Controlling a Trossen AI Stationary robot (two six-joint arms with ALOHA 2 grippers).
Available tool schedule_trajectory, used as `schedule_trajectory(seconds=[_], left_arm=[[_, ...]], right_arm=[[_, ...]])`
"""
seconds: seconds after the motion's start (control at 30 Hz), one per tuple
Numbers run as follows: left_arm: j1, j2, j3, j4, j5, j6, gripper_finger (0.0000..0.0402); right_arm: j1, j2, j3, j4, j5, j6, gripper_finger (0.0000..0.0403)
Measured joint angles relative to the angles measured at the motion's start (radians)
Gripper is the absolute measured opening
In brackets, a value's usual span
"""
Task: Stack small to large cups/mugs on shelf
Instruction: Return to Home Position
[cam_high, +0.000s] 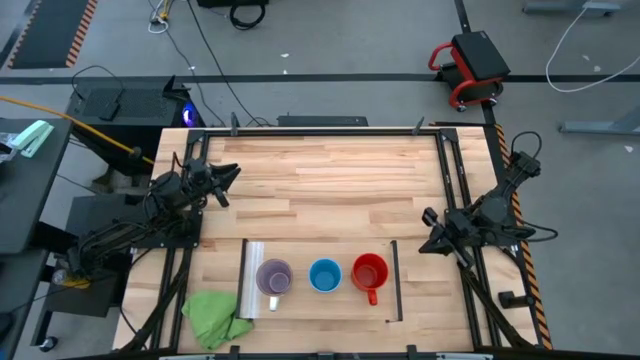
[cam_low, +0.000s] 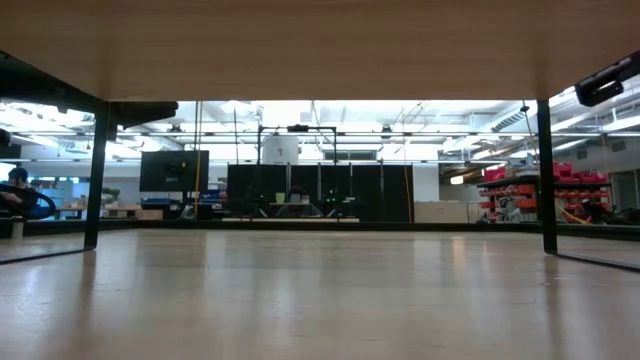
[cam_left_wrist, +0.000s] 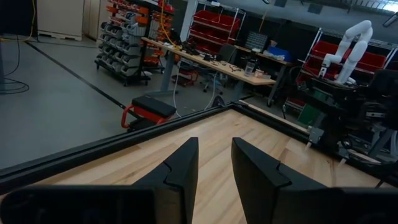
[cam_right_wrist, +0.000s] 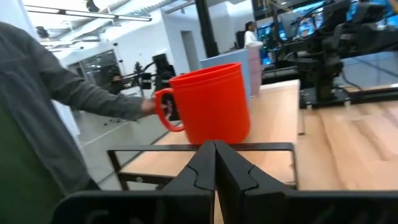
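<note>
Three mugs stand upright on their bases in a row on the shelf (cam_high: 320, 303), a light-wood panel raised on dark legs near the table's front edge: a pale purple mug (cam_high: 274, 277), a blue mug (cam_high: 324, 275) and a red mug (cam_high: 369, 272). In the right wrist view the red mug (cam_right_wrist: 211, 102) is nearest, with the blue mug (cam_right_wrist: 239, 62) and purple mug (cam_right_wrist: 255, 65) behind it. My right gripper (cam_high: 428, 238) (cam_right_wrist: 214, 158) is in motion, shut, level, to the right of the shelf. My left gripper (cam_high: 230, 176) (cam_left_wrist: 214, 158) waits open at the table's far left, holding nothing.
A crumpled green cloth (cam_high: 215, 318) lies at the shelf's near left corner. A dark frame rail (cam_high: 330, 130) runs along the table's far edge. A person's grey sleeve (cam_right_wrist: 68, 93) shows beyond the table in the right wrist view. Bare tabletop (cam_high: 330, 190) spreads between the arms.
</note>
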Motion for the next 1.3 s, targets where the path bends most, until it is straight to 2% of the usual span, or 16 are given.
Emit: schedule_trajectory(seconds=[0.2,0.6,0.73,0.83,0.97,1.03,1.3], left_arm=[[0.0,0.0,0.0,0.0,0.0,0.0,0.0105],[0.0,0.0,0.0,0.0,0.0,0.045,0.0105],[0.0,0.0,0.0,0.0,0.039,0.085,0.0105],[0.0,0.0,0.0,0.0,0.083,0.112,0.0105],[0.0,0.0,0.0,0.0,0.131,0.116,0.0105],[0.0,0.0,0.0,0.0,0.16,0.116,0.0105],[-0.001,0.0,0.0,-0.001,0.273,0.132,0.0105]], right_arm=[[-0.1,0.0,0.0,0.0,-0.008,-0.067,0.0009],[-0.396,0.0,0.0,-0.001,-0.008,-0.148,0.0009],[-0.499,0.0,0.0,-0.001,-0.023,-0.162,0.0009],[-0.575,0.0,0.0,-0.001,-0.136,-0.135,0.0009],[-0.642,0.0,0.0,-0.008,-0.382,-0.075,0.0009],[-0.661,0.0,0.0,-0.02,-0.423,-0.068,0.0009],[-0.724,0.003,0.0,-0.047,-0.303,-0.134,0.0009]])
